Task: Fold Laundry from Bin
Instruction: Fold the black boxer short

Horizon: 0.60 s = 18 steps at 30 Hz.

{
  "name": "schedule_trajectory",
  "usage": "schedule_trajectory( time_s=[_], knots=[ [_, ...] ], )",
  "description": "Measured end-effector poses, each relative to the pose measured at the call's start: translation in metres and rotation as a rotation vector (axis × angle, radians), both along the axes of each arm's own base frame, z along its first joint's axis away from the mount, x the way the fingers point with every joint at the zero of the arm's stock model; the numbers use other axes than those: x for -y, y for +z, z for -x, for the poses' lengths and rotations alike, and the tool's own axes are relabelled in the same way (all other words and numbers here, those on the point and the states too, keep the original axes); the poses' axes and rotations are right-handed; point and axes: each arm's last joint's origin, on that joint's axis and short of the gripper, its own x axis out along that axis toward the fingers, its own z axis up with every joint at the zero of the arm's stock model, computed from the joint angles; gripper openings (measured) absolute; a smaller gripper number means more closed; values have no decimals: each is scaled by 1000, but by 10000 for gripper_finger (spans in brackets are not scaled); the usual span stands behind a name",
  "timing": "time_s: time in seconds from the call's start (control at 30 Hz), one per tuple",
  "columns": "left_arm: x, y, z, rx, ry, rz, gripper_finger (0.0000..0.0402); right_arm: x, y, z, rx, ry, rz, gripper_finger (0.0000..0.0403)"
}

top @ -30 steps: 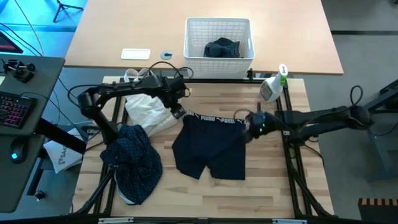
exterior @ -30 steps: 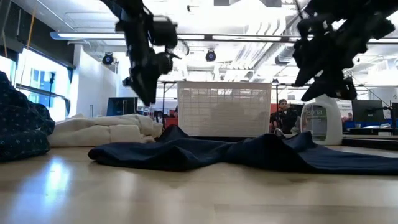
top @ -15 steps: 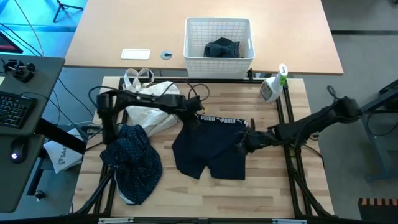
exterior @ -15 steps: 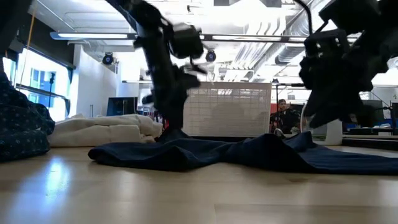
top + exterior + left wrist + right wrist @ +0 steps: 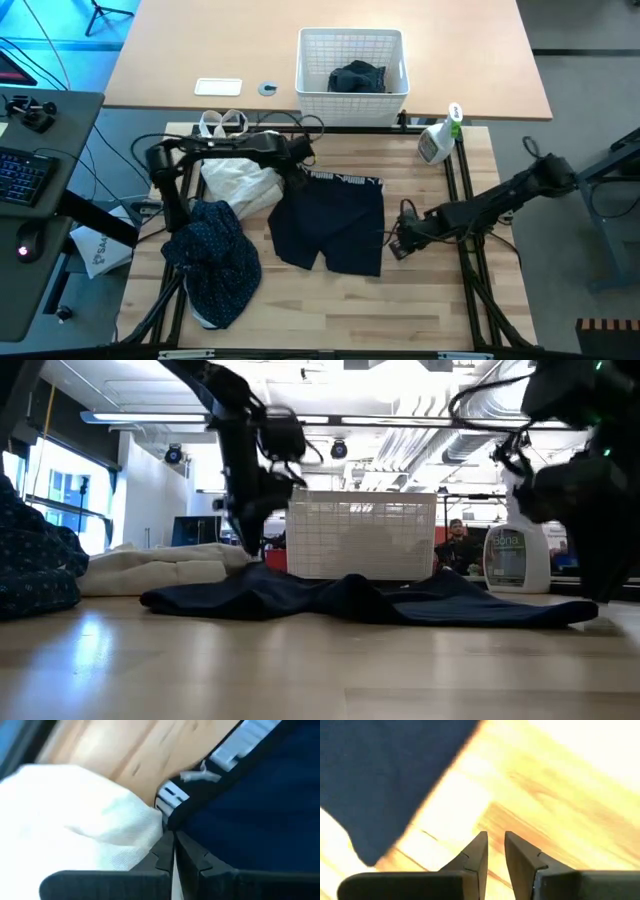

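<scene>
The dark navy shorts (image 5: 330, 222) lie spread flat near the middle of the table (image 5: 330, 310), waistband toward the bin (image 5: 352, 62), legs toward the near edge. The left gripper (image 5: 297, 172) is down at the waistband's left corner; in the left wrist view its fingers are pressed together at the waistband's edge, though whether cloth is actually caught between them cannot be confirmed. The right gripper (image 5: 398, 244) sits low just beside the shorts' right leg hem, apart from the fabric; the right wrist view shows its fingers with a narrow gap, over bare wood, holding nothing. A dotted navy shirt (image 5: 215, 258) lies bunched at the table's left, a cream cloth bag (image 5: 240, 178) beside the left gripper, and another dark garment (image 5: 356, 77) remains in the bin. A spray bottle (image 5: 438, 140) stands at the right rear corner. Judged step: smoothing and squaring the shorts before folding. The next move calls for a secure hold on both sides.
</scene>
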Motion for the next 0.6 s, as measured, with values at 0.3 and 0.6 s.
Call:
schedule_trajectory(
  time_s=[0.3,0.6],
  knots=[
    [36,45,3,211,-134,163,0,-13,18,-38,410,117,-32,49],
    [57,-45,-23,75,-159,256,0,-28,-29,-52,252,127,-103,4]
  ],
)
